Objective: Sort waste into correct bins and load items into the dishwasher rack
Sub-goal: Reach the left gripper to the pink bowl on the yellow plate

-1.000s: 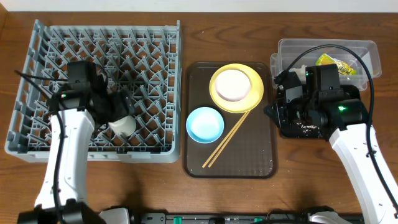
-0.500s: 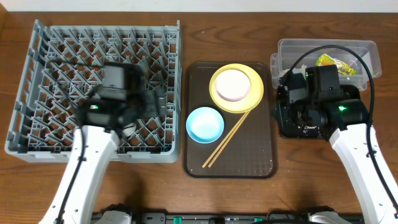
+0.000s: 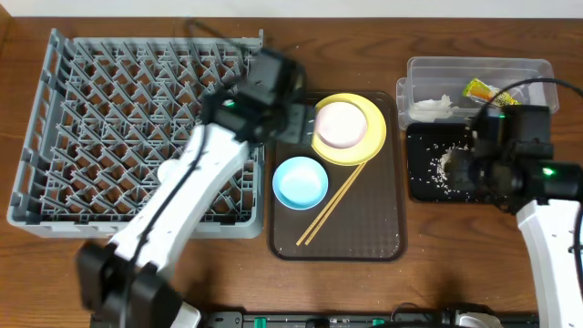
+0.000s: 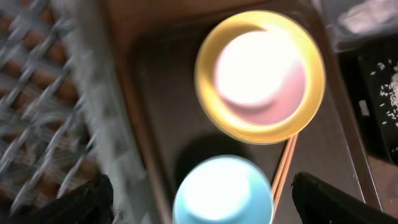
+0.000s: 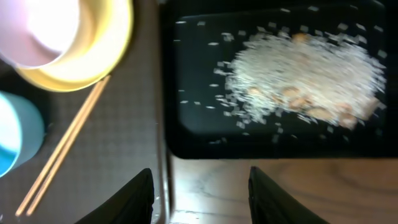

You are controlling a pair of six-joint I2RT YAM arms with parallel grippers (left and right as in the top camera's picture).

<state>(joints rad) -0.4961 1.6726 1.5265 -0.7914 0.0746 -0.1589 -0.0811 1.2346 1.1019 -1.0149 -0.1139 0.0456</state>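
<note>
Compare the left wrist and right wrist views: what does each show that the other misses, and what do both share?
Only the left wrist view shows the dishwasher rack, along its left edge. Only the right wrist view shows the heaped rice grains in the black tray; the left catches just that tray's edge. Both show the yellow plate, the white bowl on it, the blue bowl and the chopsticks.

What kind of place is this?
Probably a pretend kitchen clean-up table: a grey plastic dishwasher rack, a round yellow plate on a dark brown serving tray, and a shallow black tray holding rice.
</note>
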